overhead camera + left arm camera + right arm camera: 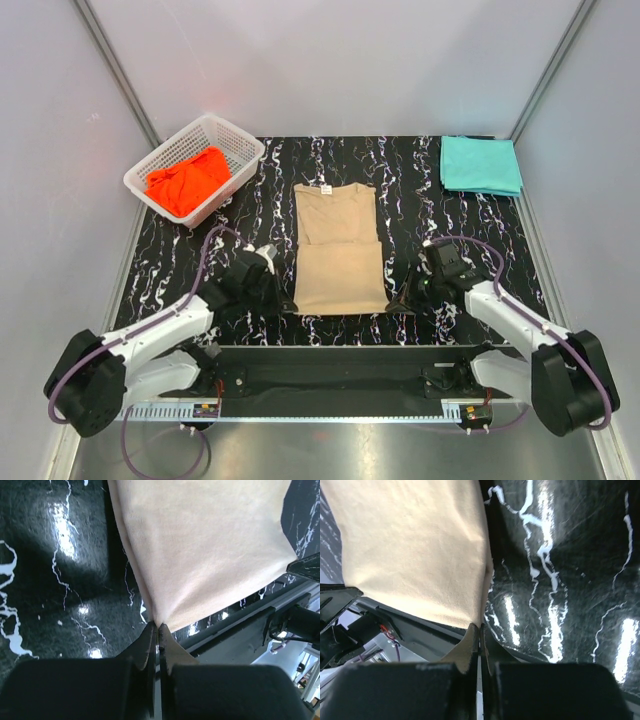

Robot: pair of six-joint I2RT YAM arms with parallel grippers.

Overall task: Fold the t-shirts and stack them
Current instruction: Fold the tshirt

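The tan t-shirt (pixel 338 255) lies in the middle of the black marbled table, folded into a long strip with its lower part doubled up over the body. My left gripper (pixel 283 300) is shut on its near left corner; the left wrist view shows the cloth (pixel 200 555) pinched between the fingertips (pixel 150 635). My right gripper (pixel 402 300) is shut on the near right corner; the right wrist view shows the cloth (pixel 420 550) pinched there. The teal t-shirt (pixel 480 164) lies folded at the far right. The orange-red t-shirt (pixel 188 180) sits crumpled in the basket.
A white plastic lattice basket (pixel 238 142) stands at the far left of the table. The table's near edge and a metal rail (pixel 330 355) lie just on the near side of the grippers. Grey walls enclose the left, back and right.
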